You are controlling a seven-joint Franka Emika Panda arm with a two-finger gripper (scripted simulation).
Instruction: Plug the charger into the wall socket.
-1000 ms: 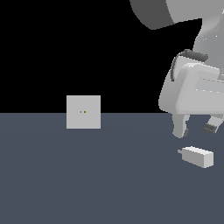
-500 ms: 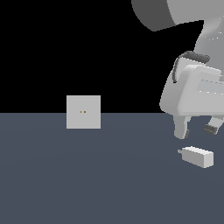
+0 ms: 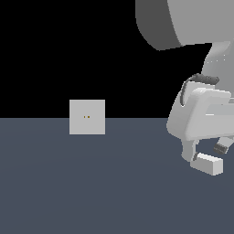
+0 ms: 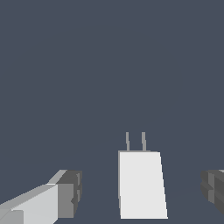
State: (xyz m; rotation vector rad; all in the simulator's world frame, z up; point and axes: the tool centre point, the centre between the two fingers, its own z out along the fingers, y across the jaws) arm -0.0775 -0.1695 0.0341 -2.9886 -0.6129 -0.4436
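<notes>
While the small light-grey rectangular charger lies on the dark floor between the spread, untouching fingers of the grey gripper, every step remains: grasping, carrying and plugging into the distant upright light-grey square wall socket.

The charger, its 2 prongs visible, lies between the gripper's spread fingers, touching neither.
</notes>
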